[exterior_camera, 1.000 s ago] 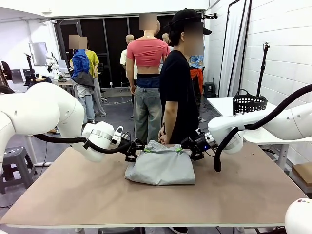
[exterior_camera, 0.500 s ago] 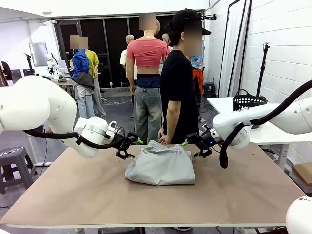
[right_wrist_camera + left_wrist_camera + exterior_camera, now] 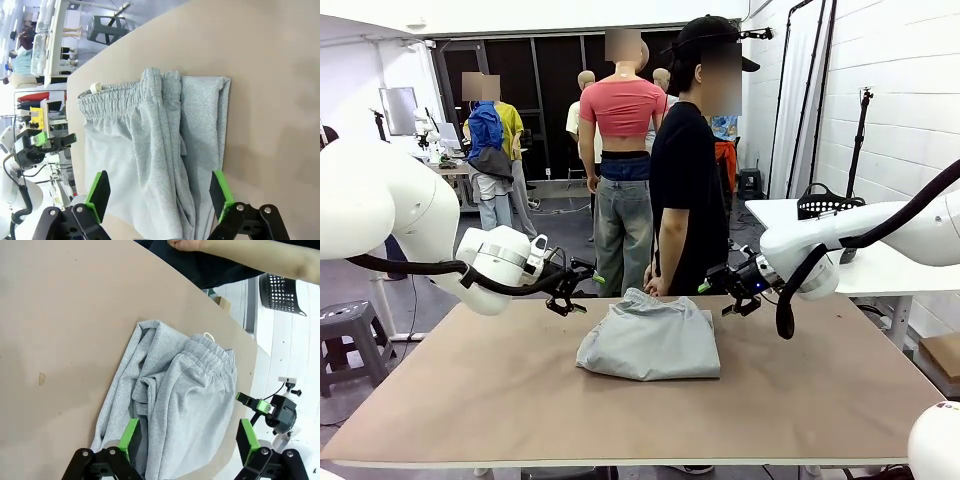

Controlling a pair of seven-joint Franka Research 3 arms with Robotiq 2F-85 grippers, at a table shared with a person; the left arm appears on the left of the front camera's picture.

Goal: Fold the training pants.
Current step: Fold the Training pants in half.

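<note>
Lying folded into a compact bundle, the light grey soft fabric training pants (image 3: 648, 340) sit near the middle of the brown flat surface (image 3: 470, 390), toward its far edge, with the gathered elastic waistband (image 3: 212, 354) on the side facing the person in a black shirt (image 3: 686, 190), who stands just past that edge. A short white drawstring end (image 3: 208, 336) pokes out beside the waistband.

The left black two-finger pincer with green pads (image 3: 582, 285) hangs above the surface just off the left side of the bundle, its fingers spread wide with nothing between them; in its wrist view the pads (image 3: 130, 439) frame the pants below. The right black two-finger pincer with green pads (image 3: 720, 290) hovers off the bundle's right side, likewise spread wide and empty, apart from the fabric. Beyond, a black mesh basket (image 3: 830, 208) rests on a white side table (image 3: 780, 215).
</note>
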